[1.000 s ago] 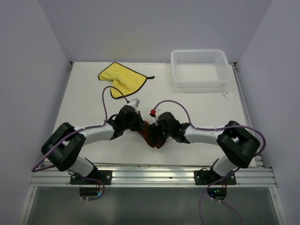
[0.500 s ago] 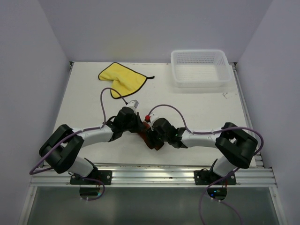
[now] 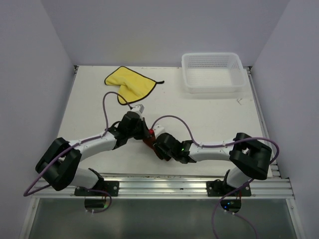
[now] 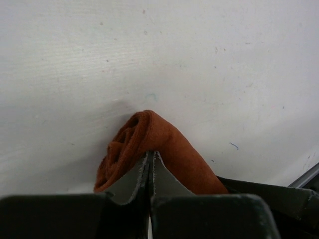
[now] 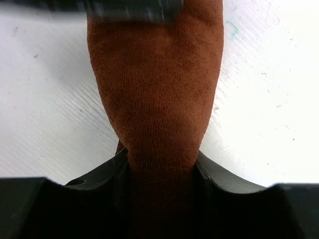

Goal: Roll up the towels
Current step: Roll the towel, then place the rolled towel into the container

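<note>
The rust-brown towel (image 3: 149,141) lies rolled up on the white table, between my two grippers near the front middle. My left gripper (image 4: 150,154) is shut, its tips resting against one end of the roll (image 4: 174,149), where the spiral of cloth shows. From the opposite end my right gripper (image 5: 160,159) has its fingers pressed against both sides of the roll (image 5: 154,89), pinching it narrow. In the top view the left gripper (image 3: 143,133) and right gripper (image 3: 155,144) nearly touch. The yellow towel (image 3: 130,83) lies crumpled flat at the back left.
A white mesh basket (image 3: 213,88) stands at the back right corner. Purple cables loop above both wrists. The metal rail (image 3: 159,181) with the arm bases runs along the table's near edge. Walls close in the table's sides.
My right gripper has stayed roughly in place at the brown roll and its jaws have narrowed onto it. The left arm has shifted slightly left and stayed shut.
</note>
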Action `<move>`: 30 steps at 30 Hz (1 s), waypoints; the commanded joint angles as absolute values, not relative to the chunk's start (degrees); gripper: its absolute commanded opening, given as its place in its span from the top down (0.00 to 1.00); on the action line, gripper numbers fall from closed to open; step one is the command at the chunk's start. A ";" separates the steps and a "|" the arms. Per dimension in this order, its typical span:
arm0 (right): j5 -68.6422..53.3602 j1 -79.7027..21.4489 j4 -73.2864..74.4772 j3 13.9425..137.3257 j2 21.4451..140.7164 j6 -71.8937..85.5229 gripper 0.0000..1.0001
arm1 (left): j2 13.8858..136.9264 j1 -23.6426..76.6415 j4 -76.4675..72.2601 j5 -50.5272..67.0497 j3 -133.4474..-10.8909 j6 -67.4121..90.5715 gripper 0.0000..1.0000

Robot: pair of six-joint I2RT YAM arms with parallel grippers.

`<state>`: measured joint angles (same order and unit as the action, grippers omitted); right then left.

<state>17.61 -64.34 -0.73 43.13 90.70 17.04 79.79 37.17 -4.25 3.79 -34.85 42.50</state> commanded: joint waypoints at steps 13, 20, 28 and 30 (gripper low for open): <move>20.23 -56.88 10.63 52.02 85.61 16.09 1.00 | 69.35 20.57 15.20 -6.24 -55.28 29.80 0.94; 12.40 -44.06 16.95 72.72 89.80 10.47 1.00 | 71.54 18.46 16.79 -7.82 -55.90 26.46 0.95; 5.72 -29.81 22.23 101.39 104.48 9.67 1.00 | 74.00 14.68 16.17 -7.30 -55.37 23.47 0.95; 4.40 -26.38 23.90 110.45 110.62 10.37 1.00 | 74.88 13.71 16.08 -5.55 -55.28 23.38 0.96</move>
